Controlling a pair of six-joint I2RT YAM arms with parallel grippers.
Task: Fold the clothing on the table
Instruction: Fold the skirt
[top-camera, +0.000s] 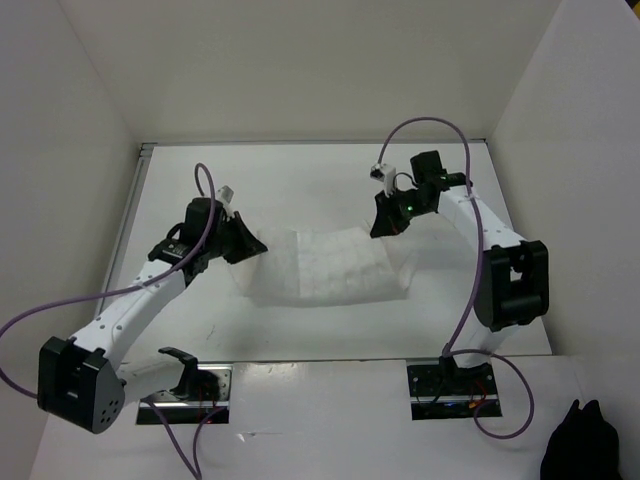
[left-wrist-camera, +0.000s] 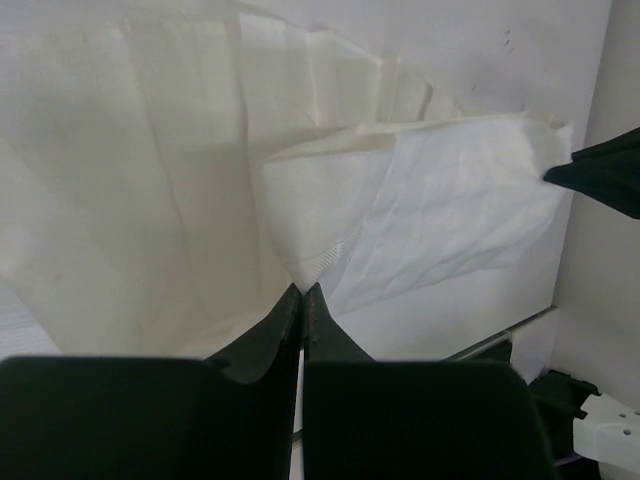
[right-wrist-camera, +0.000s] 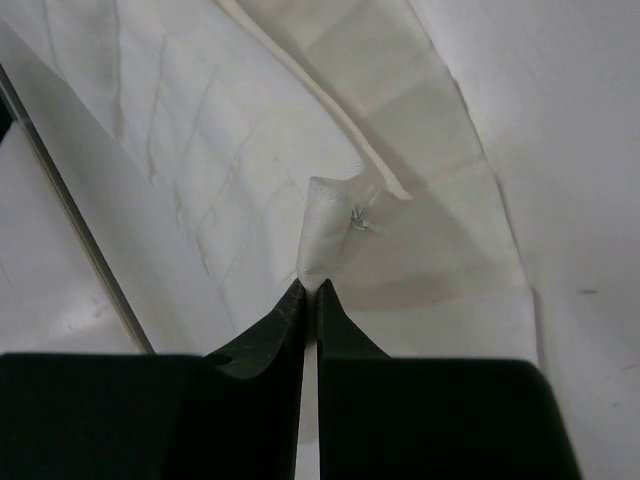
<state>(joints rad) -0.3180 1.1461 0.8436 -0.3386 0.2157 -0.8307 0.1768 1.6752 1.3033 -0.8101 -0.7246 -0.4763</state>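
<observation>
While its near hem sagged toward the table (top-camera: 300, 330), the clothing (top-camera: 330, 265) hung stretched across the middle of the white top. The left gripper (top-camera: 250, 245) held the left end, fingers pressed tight on the fabric. Slightly farther back, the right gripper (top-camera: 383, 228) clamped a bunched corner at the other end. Behind ran the far metal rail (top-camera: 300, 144).

White left arm (top-camera: 130, 305) and right arm (top-camera: 490, 235), chunky black housings (top-camera: 80, 385) at the joints. Purple-grey cables (top-camera: 467, 300) looping off both wrists down to the bases (top-camera: 450, 385). Black wedge-shaped fingers (left-wrist-camera: 250, 355) tapering to thin tips. Tiny green light (top-camera: 408, 210) on the right wrist, lol.
</observation>
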